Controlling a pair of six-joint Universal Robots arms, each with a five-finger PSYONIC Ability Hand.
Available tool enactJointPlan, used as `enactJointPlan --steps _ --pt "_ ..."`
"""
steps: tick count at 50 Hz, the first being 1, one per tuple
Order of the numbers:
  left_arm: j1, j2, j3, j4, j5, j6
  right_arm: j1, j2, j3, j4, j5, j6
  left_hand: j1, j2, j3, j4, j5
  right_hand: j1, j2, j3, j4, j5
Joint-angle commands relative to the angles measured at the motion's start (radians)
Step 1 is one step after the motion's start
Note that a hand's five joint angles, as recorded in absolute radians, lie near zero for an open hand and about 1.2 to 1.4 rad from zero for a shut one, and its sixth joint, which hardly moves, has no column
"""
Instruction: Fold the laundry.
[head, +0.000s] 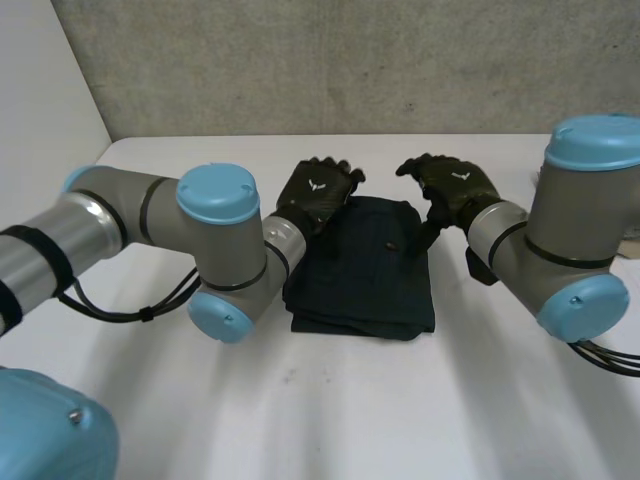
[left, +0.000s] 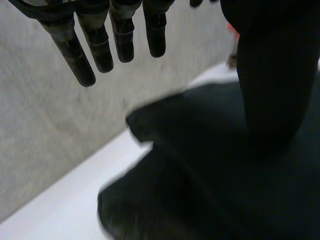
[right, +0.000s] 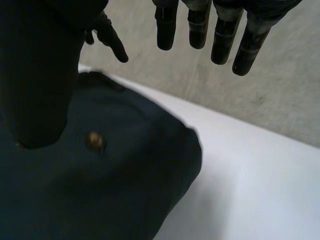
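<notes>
A dark blue-green garment (head: 365, 270) lies folded into a thick rectangle in the middle of the white table (head: 400, 400). My left hand (head: 318, 192) hovers over its far left corner, fingers (left: 100, 45) straight and off the cloth (left: 200, 190), with the thumb coming down onto it. My right hand (head: 450, 185) is over the far right corner. Its fingers (right: 220, 35) are straight and spread above the table, and its thumb (right: 35, 75) rests on the cloth (right: 100, 200) beside a small brass button (right: 94, 140). Neither hand grips the fabric.
A grey wall (head: 350, 60) runs along the table's far edge just beyond both hands. My two arms flank the garment, the left elbow (head: 225, 260) close to its left edge. White table surface lies in front of the cloth.
</notes>
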Motion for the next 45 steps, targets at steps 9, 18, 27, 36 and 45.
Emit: enactJointPlan --steps 9,18,27,36,45 --pt "0.003 -0.038 -0.016 -0.202 -0.169 0.279 0.046 0.261 -0.182 0.050 -0.013 -0.141 0.063 0.058 0.062 0.058 0.054 -0.040 -0.050 -0.038 -0.066 -0.071" --pt "0.002 -0.041 -0.021 -0.223 -0.206 0.294 0.046 0.292 -0.174 0.057 -0.018 -0.164 0.069 0.064 0.068 0.064 0.060 -0.040 -0.050 -0.038 -0.066 -0.071" --pt "-0.015 0.007 -0.033 -0.219 -0.207 0.285 0.048 0.240 -0.154 0.060 -0.007 -0.239 0.063 0.058 0.062 0.058 0.054 -0.040 -0.050 -0.038 -0.066 -0.071" --pt "-0.001 0.187 -0.140 -0.130 -0.195 0.273 0.035 -0.042 0.033 -0.031 0.033 -0.259 0.057 0.052 0.056 0.052 0.048 -0.040 -0.050 -0.038 -0.066 -0.071" --pt "0.049 0.463 -0.381 -0.108 0.012 0.131 0.063 -0.263 0.463 -0.265 0.122 -0.377 0.057 0.052 0.056 0.052 0.048 -0.040 -0.050 -0.038 -0.066 -0.071"
